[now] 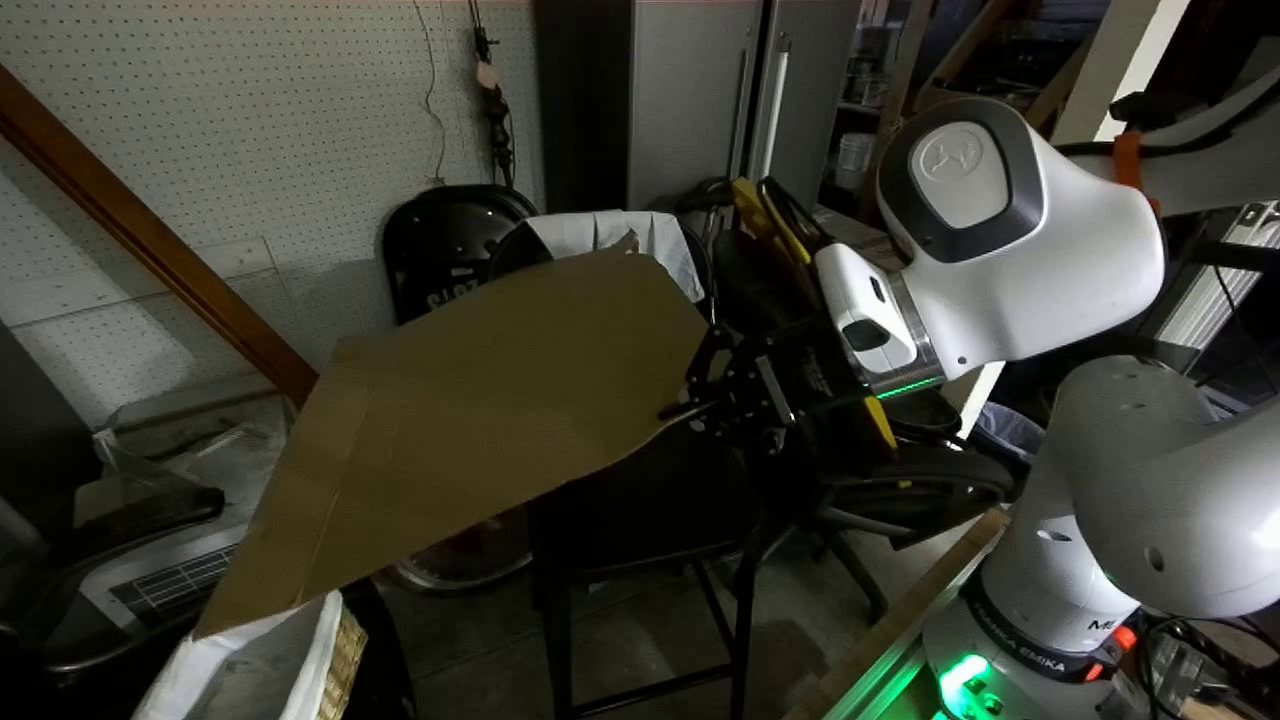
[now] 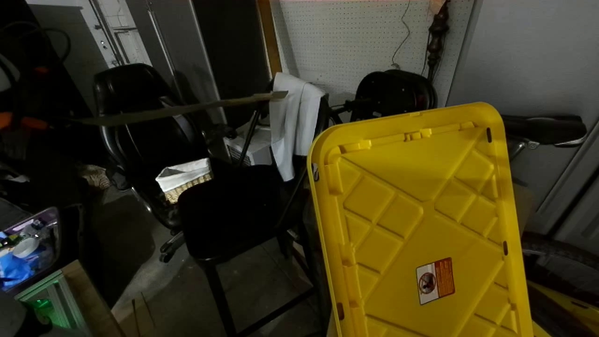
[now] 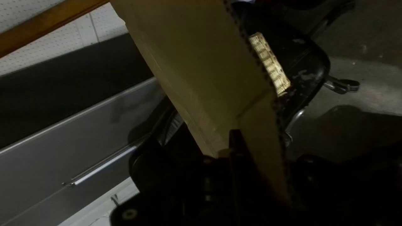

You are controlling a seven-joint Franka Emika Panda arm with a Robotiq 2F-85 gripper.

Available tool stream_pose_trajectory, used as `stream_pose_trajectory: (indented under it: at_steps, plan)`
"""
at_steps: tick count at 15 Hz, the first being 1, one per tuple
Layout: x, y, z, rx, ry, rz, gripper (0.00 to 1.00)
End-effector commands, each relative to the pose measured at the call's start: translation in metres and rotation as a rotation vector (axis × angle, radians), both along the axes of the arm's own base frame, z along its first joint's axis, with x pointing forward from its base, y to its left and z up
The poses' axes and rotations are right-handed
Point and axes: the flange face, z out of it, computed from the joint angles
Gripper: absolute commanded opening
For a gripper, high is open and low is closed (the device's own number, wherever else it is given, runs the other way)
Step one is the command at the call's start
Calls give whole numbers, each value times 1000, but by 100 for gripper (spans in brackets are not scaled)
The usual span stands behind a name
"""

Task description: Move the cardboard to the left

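Broad cardboard [image 1: 480, 400] held aloft by robot gripper [image 1: 695, 388]

One end of the tan, faintly creased sheet is pinched between the gripper's fingers [image 3: 237, 142], and the rest is suspended in the air beyond the wooden edge of the tabletop [image 1: 910, 612], on which the base [image 1: 1050, 590] of the arm [image 1: 1020, 260] is mounted. In an exterior view the sheet is seen nearly edge-on, apart from the white-lined basket [image 2: 189, 186]; whether the white cloth [image 2: 299, 117] is touched by its tip cannot be told.

The cardboard is judged light and fairly stiff, dry rather than slippery — but easily twisted when held by one end, and likely to be folded along its crease if the far end is caught. The corrugated edge seen in the wrist view could be crushed by too hard a squeeze. A steadier hold would be given by a deep, square pinch nearer the middle of a long side.

No print is seen on the sheet's visible face. "FRANKA EMIKA" can be read on the base's dark band. The small text on the label [image 2: 435, 281] of the yellow lid [image 2: 421, 206] cannot be read, nor can the white characters on a black chair [image 1: 440, 245] be made out with certainty.
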Motion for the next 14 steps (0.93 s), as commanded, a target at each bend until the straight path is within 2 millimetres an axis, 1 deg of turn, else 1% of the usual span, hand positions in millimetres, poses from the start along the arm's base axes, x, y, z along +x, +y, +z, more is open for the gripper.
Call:
stream_pose_trajectory:
  at_steps: [1, 5, 8, 12, 14]
  plan:
    - [-6, -14, -9, -20, 163, -32, 1]
    - [-13, -25, -19, -53, 343, -40, 1]
    - [-15, -30, -32, -75, 487, -55, 1]
    - [-14, -35, -52, -100, 664, -69, 1]
    - [-12, -36, -66, -111, 745, -69, 1]
